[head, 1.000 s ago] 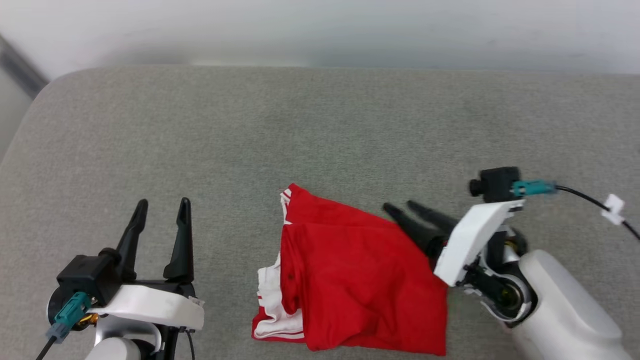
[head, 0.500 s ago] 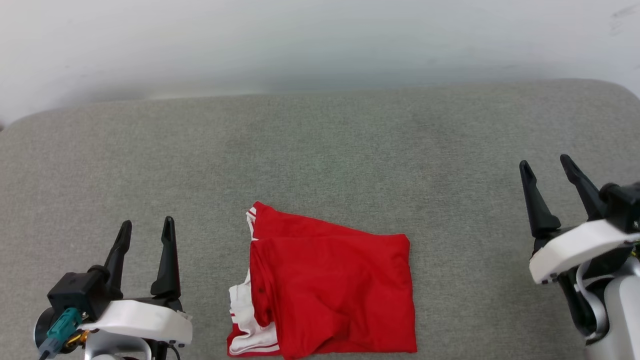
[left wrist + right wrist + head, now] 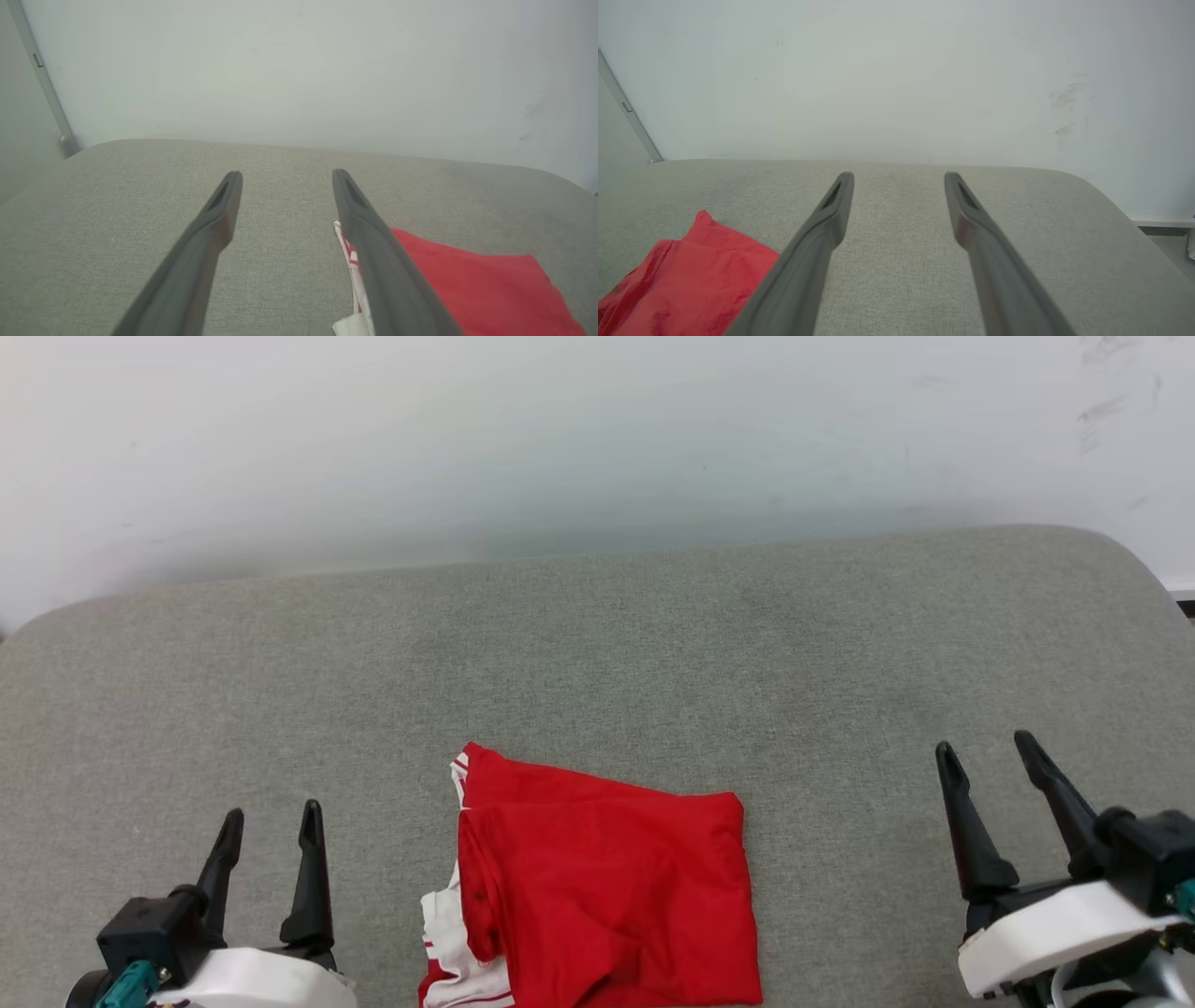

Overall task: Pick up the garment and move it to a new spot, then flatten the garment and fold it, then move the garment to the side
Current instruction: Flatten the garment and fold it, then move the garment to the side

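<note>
The garment (image 3: 607, 887), a red jersey with white, red-striped sleeve trim at its left side, lies folded into a rough rectangle on the grey cushion (image 3: 597, 653), near the front edge. My left gripper (image 3: 271, 812) stands open at the lower left, well clear of the cloth, nothing between its fingers. My right gripper (image 3: 985, 747) stands open at the lower right, also apart from it. In the left wrist view the garment (image 3: 476, 284) lies right of the open left gripper (image 3: 286, 173). In the right wrist view the garment (image 3: 686, 275) lies at the lower left of the open right gripper (image 3: 899, 175).
A pale wall (image 3: 597, 439) rises behind the cushion. The cushion's rounded right corner (image 3: 1120, 546) drops off toward the floor. Bare grey fabric stretches behind and to both sides of the garment.
My right gripper pulled away from the garment's right edge and swung out to the right, fingers pointing forward. The head camera shifted, so the whole scene sits differently. The garment lies where it was.
</note>
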